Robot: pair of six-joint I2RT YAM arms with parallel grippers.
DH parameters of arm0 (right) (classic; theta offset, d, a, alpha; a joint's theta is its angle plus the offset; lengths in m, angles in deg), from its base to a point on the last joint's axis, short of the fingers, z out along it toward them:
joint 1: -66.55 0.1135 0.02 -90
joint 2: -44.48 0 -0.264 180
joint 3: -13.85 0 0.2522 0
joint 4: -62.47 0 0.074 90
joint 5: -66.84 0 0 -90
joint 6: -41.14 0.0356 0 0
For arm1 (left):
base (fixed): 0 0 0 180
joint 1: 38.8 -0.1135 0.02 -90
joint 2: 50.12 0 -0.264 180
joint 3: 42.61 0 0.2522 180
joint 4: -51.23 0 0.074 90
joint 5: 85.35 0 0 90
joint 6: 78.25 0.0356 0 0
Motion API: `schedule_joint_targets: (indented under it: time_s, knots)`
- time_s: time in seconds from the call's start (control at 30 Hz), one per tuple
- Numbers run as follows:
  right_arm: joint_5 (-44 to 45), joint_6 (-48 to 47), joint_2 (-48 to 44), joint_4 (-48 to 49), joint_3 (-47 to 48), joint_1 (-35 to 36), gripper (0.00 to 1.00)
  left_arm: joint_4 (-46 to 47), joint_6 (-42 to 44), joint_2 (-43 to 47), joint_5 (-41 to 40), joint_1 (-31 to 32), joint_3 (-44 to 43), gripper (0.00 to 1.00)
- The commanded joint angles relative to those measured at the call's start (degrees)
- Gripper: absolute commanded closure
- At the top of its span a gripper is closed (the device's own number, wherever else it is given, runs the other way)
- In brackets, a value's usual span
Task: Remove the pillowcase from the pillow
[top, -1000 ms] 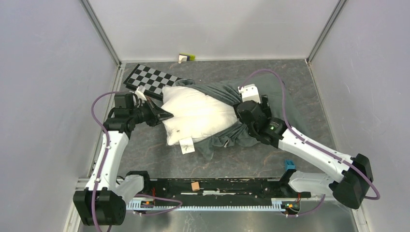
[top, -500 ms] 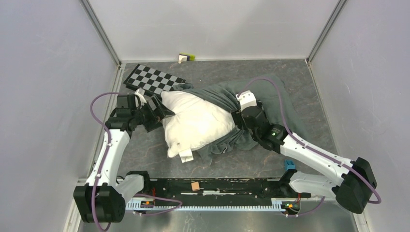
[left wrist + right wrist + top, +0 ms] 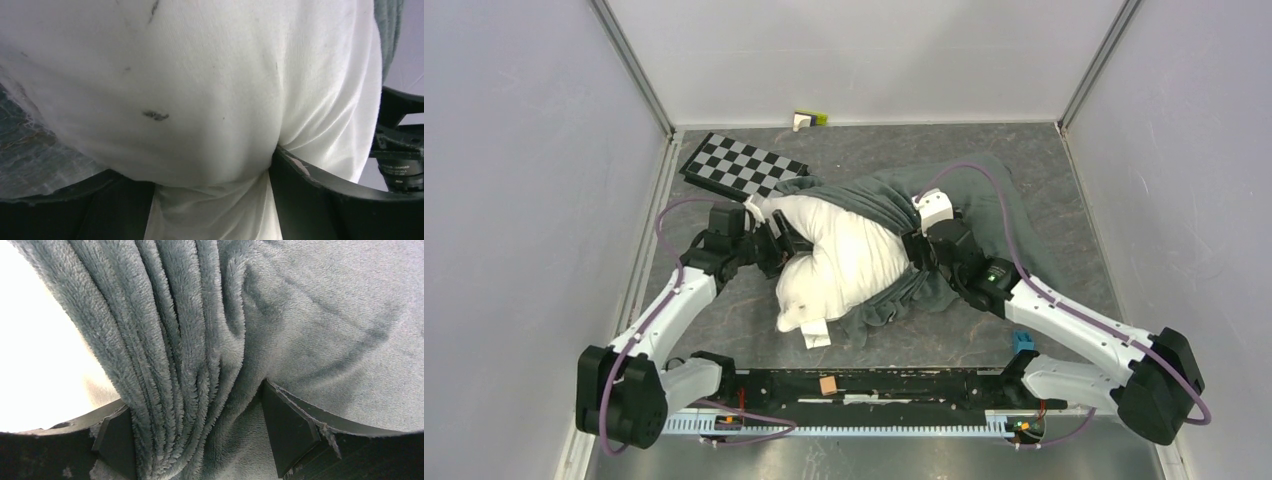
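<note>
Left gripper (image 3: 781, 247) is still open around a bunched fold of the white pillow (image 3: 844, 262) at its left edge, and the right gripper (image 3: 916, 250) pinches a thick gather of the pillowcase (image 3: 879, 197), grey side out. The pillow lies in the middle of the bench (image 3: 744, 320), its near-left part bare, its far and right sides wrapped in the pillowcase.

Only print: two small white lines on the black motor housing (image 3: 400, 169), right edge of left wrist view, too blurred to read. White tag (image 3: 813, 336) on pillow (image 3: 849, 255): nothing legible.
</note>
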State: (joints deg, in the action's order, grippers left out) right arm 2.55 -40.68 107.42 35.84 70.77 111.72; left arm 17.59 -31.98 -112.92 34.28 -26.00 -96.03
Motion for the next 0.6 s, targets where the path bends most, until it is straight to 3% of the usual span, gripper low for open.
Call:
schedule_joint_targets:
  time_s: [0.0, 0.03, 0.1, 0.2, 0.3, 0.43, 0.57]
  knots:
    - [-5.0, 0.3, -0.6, 0.7, -1.5, 0.1, 0.19, 10.5, -6.0, -1.5, 1.3, 1.4, 0.9, 0.33]
    - [-2.8, 0.1, -0.9, -0.2, -1.5, 0.1, 0.19, 11.2, -6.2, -1.5, 1.0, 1.4, 1.1, 0.50]
    - [3.4, 0.6, -1.6, -2.8, -1.2, 0.1, 0.18, 9.1, -5.4, -0.9, -1.4, 1.2, 0.2, 0.94]
    - [18.1, 3.0, -2.6, -8.9, 0.3, 0.0, 0.14, 3.4, -2.8, 0.5, -6.2, 0.4, -2.5, 0.98]
    - [32.1, 7.5, -3.3, -15.1, 1.8, -1.6, 0.08, -1.3, -0.7, 2.8, -6.7, -5.0, -4.1, 0.98]
    - [32.4, 6.7, -7.1, -14.5, -0.1, -7.2, 0.07, -4.8, 2.2, 5.5, -0.2, -18.9, -4.9, 0.98]
    - [24.7, 2.0, -10.8, -9.8, -1.5, -7.8, 0.05, -4.7, 2.9, 5.3, 5.1, -20.2, -5.1, 0.98]
